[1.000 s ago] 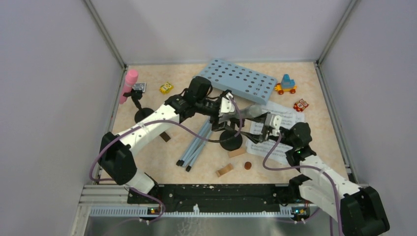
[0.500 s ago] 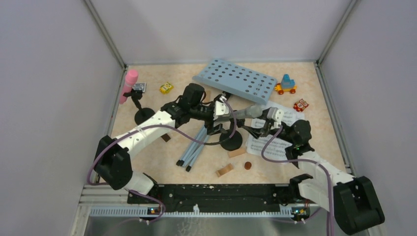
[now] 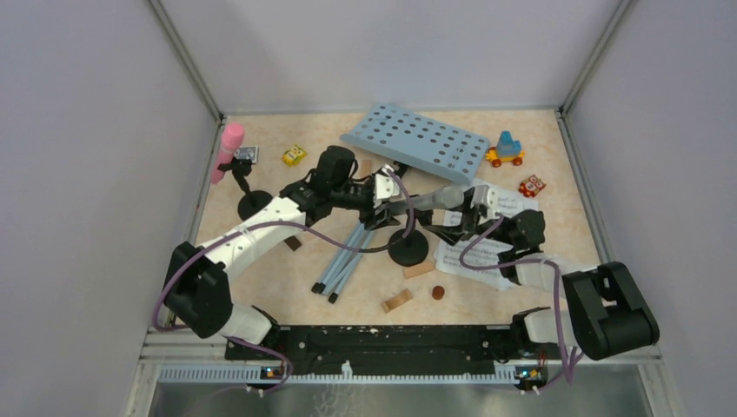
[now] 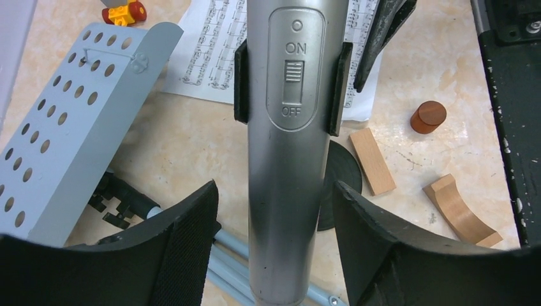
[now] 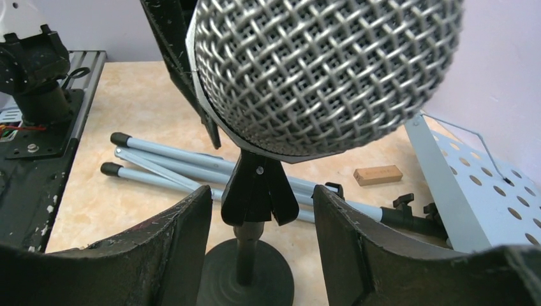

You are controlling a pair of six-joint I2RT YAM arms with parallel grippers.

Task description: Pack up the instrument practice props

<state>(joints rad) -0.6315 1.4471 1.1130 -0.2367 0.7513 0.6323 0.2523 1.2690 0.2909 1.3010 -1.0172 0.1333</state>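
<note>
While our left gripper (image 4: 274, 194) and right gripper (image 5: 261, 197) both stand spread, we judge the mic (image 4: 281, 248) stiff and slick, best pinched below its switch (image 4: 295, 80)

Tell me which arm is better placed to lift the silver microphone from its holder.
Left. The left claw straddles the silver microphone, one finger on each side. The right claw frames the holder stem below the mesh head, likelier to steady it.

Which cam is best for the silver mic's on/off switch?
Left wrist: the switch faces the lens, ON and OFF labels legible. Top external shows the silver microphone only as a small grey bar, switch not discernible. Right wrist shows just its mesh head.
</note>
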